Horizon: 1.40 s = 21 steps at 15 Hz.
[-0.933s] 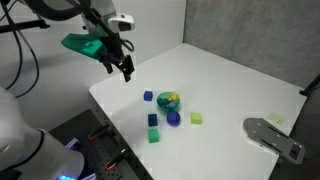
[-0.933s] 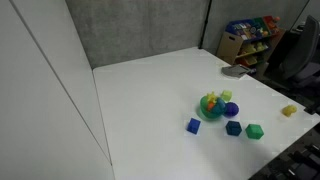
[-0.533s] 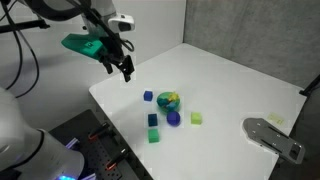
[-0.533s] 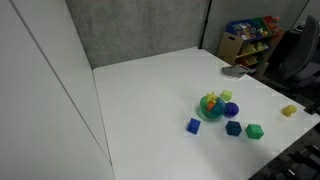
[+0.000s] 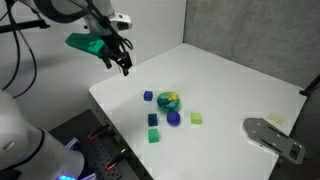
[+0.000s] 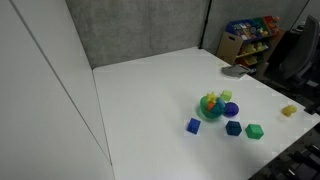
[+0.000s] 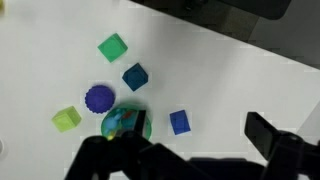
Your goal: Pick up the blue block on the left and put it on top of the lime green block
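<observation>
The blue block sits on the white table, left of a multicoloured round toy. It also shows in the exterior view and the wrist view. The lime green block sits right of the toy, left of it in the wrist view and behind the toy in the exterior view. My gripper hangs open and empty above the table's far left edge, well apart from the blocks. In the wrist view the blue block lies between its dark fingers, far below.
A rounded blue-violet piece, a teal-blue block and a darker green block lie near the toy. A grey flat object and a yellow block sit at the table's right. A shelf of toys stands beyond the table.
My gripper has moved slightly sideways. The blocks have not moved.
</observation>
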Available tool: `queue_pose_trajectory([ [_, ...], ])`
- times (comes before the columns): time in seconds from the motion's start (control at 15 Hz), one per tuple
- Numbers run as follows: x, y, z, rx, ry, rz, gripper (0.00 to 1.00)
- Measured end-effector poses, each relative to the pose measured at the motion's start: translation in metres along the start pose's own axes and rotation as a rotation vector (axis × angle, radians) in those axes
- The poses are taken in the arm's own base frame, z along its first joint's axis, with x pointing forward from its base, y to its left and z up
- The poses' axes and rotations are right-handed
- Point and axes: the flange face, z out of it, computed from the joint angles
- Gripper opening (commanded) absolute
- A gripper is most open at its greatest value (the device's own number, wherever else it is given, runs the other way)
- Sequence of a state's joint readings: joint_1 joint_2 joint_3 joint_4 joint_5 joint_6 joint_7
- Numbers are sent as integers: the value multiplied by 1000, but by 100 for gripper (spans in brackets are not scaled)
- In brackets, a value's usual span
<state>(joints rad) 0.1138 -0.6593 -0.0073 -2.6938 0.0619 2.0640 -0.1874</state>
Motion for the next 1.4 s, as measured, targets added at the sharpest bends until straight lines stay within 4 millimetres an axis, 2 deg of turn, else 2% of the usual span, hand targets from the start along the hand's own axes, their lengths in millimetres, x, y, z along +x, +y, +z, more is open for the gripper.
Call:
queue_pose_trajectory([
  [0.2, 16, -17, 3, 11, 24, 5, 100],
  [0.47, 47, -37, 5, -7, 67, 44, 100],
  [0.73, 83, -44, 16, -9, 99, 116, 100],
  [1.0, 117, -38, 45, 0, 72, 178, 100],
  [1.4, 154, -33, 112, -34, -41, 140, 100],
])
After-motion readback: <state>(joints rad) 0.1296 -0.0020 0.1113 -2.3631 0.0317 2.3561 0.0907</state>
